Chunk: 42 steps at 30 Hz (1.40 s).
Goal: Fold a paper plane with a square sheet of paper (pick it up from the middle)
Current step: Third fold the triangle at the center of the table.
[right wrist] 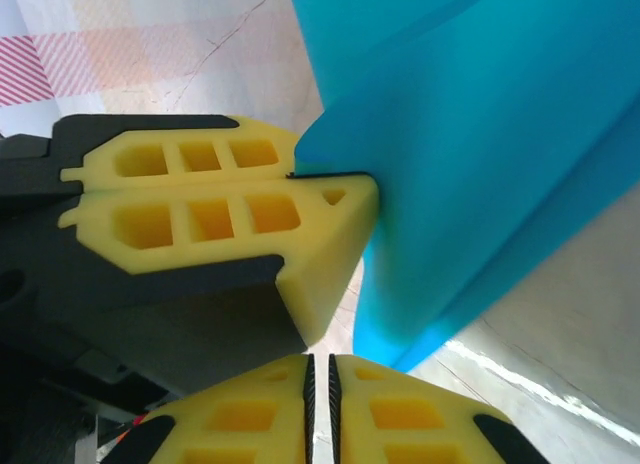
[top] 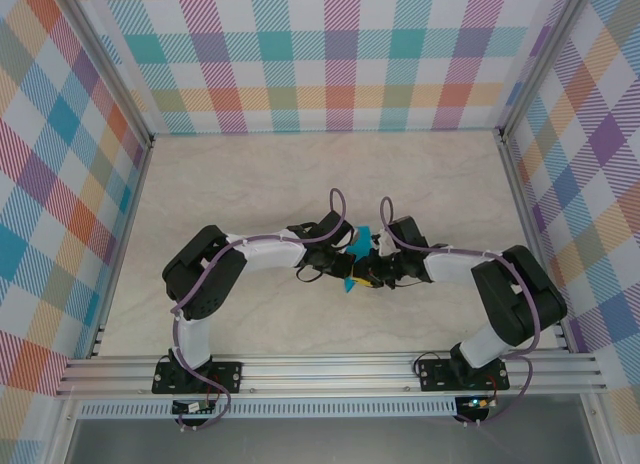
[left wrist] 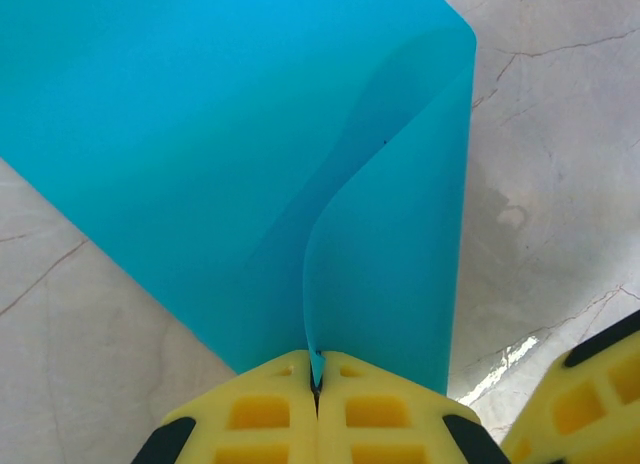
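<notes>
The teal-blue sheet of paper (top: 358, 246) hangs above the table's middle, between both wrists. It is folded over into layers that curve apart (left wrist: 250, 134). My left gripper (left wrist: 317, 379) is shut on its lower edge, and the paper rises out of the seam between the yellow fingers. The right wrist view has those same fingers (right wrist: 200, 219) clamped on the paper (right wrist: 480, 134). My right gripper (right wrist: 320, 369) sits just below and beside them with its pads almost touching and nothing between them. It is clear of the paper. I cannot tell whether the fold has a paper plane's shape.
The beige marble tabletop (top: 300, 174) lies under the paper, walled by checked panels (top: 330, 54). The two arms meet close together at the centre (top: 372, 272). A yellow finger of the right gripper (left wrist: 580, 404) shows at the lower right of the left wrist view.
</notes>
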Tool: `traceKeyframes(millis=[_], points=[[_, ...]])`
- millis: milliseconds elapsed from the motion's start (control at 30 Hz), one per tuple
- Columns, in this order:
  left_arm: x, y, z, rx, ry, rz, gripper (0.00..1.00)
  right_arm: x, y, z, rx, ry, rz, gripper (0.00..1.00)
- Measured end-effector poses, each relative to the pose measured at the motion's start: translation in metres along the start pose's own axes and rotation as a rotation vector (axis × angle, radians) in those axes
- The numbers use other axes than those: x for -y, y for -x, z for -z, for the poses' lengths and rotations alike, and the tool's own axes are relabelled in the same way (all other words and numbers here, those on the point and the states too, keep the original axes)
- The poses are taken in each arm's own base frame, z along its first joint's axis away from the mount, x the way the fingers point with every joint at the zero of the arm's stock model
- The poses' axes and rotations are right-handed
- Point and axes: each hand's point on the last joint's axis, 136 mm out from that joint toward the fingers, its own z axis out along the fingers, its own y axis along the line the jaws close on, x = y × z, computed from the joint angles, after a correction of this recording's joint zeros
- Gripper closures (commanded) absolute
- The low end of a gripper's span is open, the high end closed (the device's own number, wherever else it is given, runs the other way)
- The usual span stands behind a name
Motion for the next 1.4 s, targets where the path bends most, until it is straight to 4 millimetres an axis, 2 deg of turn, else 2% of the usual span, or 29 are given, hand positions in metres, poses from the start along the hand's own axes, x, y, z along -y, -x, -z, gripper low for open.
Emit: traceKeyframes(millis=[533,933,1400], points=[[-0.002,-0.001,0.001,-0.009,0.006,0.002,0.97,0.013,-0.013,-0.009,-0.002,-0.008,-0.057,0.89],[-0.001,-0.002,0.001,-0.012,0.0,0.002,0.97,0.003,-0.007,-0.009,0.029,0.055,-0.06,0.91],[-0.001,-0.001,-0.001,-0.019,-0.005,0.003,0.97,0.011,-0.009,-0.016,0.018,0.058,-0.077,0.9]])
